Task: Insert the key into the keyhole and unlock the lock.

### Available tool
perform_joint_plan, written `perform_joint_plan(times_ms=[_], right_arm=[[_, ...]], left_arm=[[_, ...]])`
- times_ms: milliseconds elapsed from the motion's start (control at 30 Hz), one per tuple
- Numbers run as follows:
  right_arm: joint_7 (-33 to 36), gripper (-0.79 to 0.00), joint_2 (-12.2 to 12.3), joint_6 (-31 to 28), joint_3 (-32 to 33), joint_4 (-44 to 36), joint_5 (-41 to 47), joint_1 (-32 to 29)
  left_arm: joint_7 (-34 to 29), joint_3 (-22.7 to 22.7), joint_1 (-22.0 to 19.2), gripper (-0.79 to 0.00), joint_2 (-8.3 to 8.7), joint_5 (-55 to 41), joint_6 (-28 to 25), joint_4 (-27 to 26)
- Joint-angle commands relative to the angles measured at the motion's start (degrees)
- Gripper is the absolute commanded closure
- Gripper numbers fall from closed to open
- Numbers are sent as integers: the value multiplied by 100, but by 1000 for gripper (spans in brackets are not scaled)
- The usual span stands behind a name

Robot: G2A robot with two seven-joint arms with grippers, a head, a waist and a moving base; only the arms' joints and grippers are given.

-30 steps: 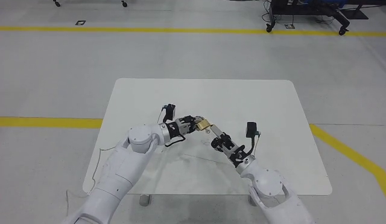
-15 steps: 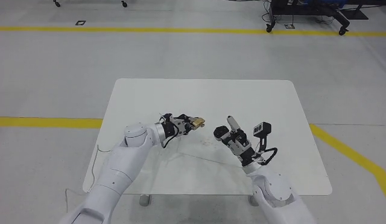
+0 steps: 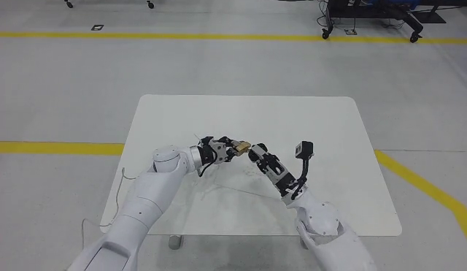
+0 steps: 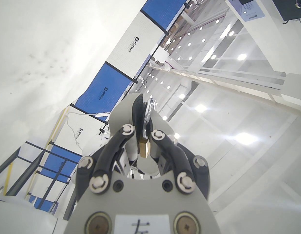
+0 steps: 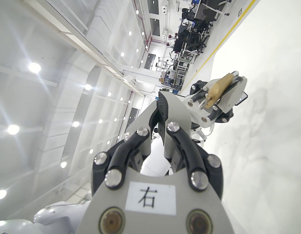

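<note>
My left gripper (image 4: pixel 145 115) is clamped on the brass padlock (image 3: pixel 243 147). Its long axis runs left-right. My right gripper (image 3: pixel 255 153) sits just right of it, jaws together; I cannot tell whether they hold the key.

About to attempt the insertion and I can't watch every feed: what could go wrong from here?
1. The lock is held only by the left gripper's pinch; a sideways push could twist it loose.
2. The right gripper is shut, and whatever it pinches is hidden between its pads, so the key's aim at the keyhole can't be checked.
3. In the top view the two grippers nearly touch; their fingers may collide.
</note>
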Motion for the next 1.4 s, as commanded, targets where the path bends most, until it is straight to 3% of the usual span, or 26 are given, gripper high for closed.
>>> perform_joint_plan(times_ms=[0, 333, 500, 567, 633, 833, 967, 1367], right_arm=[[-6, 0, -7, 98, -27, 125, 10, 75], [-173, 0, -45, 213, -135, 571, -87, 346], [-84, 0, -53, -32, -109, 487, 313, 253], [150, -182, -47, -115, -56, 426, 752, 170], [497, -240, -38, -146, 0, 386, 1311, 90], [1460, -179, -12, 88, 155, 535, 2679, 18], [1829, -243, 3, 491, 177, 738, 3005, 150], [2245, -274, -20, 877, 141, 1129, 3772, 424]], left_arm=[[-18, 9, -10, 0, -4, 1, -47, 3], [-137, 34, -5, 0, 2, 94, -238, -58], [59, -15, 27, 0, 21, 268, -650, -174], [124, -45, 78, 0, 34, 342, -851, -272], [160, -87, 133, 0, 47, 353, -970, -348], [133, -116, 231, 0, 81, 531, -1168, -568], [9, -115, 270, 0, 95, 588, -1251, -647], [-247, -92, 325, 0, 121, 741, -1502, -801]])
